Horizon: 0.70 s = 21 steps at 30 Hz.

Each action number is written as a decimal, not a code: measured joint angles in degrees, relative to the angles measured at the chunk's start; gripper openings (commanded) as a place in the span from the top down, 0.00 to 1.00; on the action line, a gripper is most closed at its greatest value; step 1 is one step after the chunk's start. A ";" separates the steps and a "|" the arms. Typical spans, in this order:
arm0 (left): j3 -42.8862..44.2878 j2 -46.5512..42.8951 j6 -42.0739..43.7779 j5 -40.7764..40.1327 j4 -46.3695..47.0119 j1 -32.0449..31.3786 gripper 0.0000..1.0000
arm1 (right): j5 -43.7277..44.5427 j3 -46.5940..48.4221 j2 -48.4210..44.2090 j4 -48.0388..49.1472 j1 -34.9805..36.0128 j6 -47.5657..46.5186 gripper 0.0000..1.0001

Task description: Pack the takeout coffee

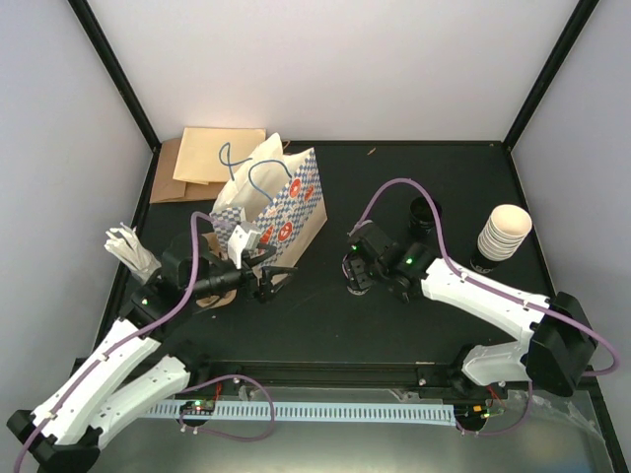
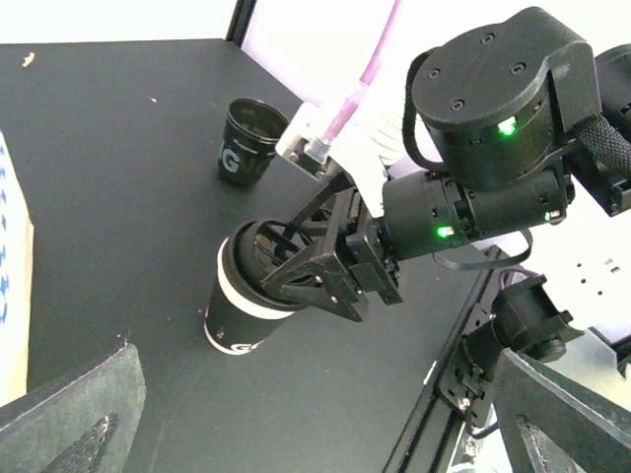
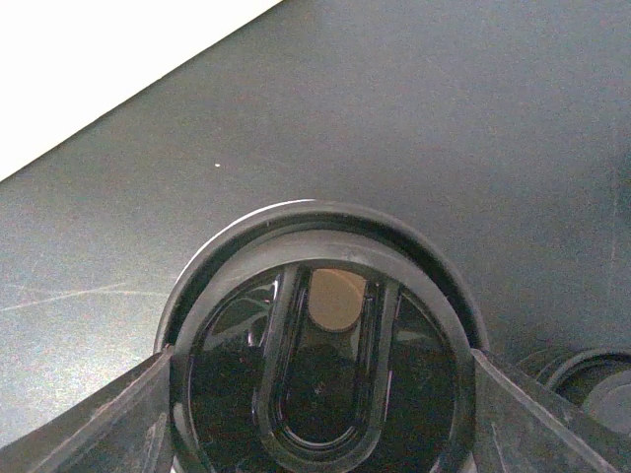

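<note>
right gripper point(image 3: 320, 426) around lid point(image 3: 320, 335) on cup point(image 2: 229, 320)

Black matte table point(image 1: 325, 330) filling the middle of the overhead view, bearing flat brown paper bags point(image 1: 202, 163) at upper left and, just right of them, a blue-checked paper bag point(image 1: 286, 212) standing with its mouth open. Holds a white bundle point(image 1: 128, 246) of thin pieces at the left edge, a lidded cup point(image 1: 356, 272) upright near the centre, an open black cup point(image 1: 424, 215) up and to the right of it, and a stack of cream cups point(image 1: 504, 233) near the right edge. From the left wrist view, lidded cup and open black cup upright and apart on bare dark surface.
</note>
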 measured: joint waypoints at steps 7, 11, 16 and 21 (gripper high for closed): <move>0.00 1.92 0.00 -0.33 1.14 -2.86 0.01 | 0.20 0.00 0.15 0.83 0.09 -0.02 0.24; -0.02 2.86 0.00 -0.81 1.70 -4.13 0.01 | 0.15 -0.02 0.15 1.68 0.09 -0.15 0.24; -0.02 3.72 0.00 -1.33 2.40 -5.18 0.01 | 0.07 -0.02 0.15 2.10 0.09 -0.17 0.24; -0.02 5.14 0.00 -1.62 2.89 -6.01 0.01 | 0.04 -0.07 0.48 2.21 0.09 -0.17 0.24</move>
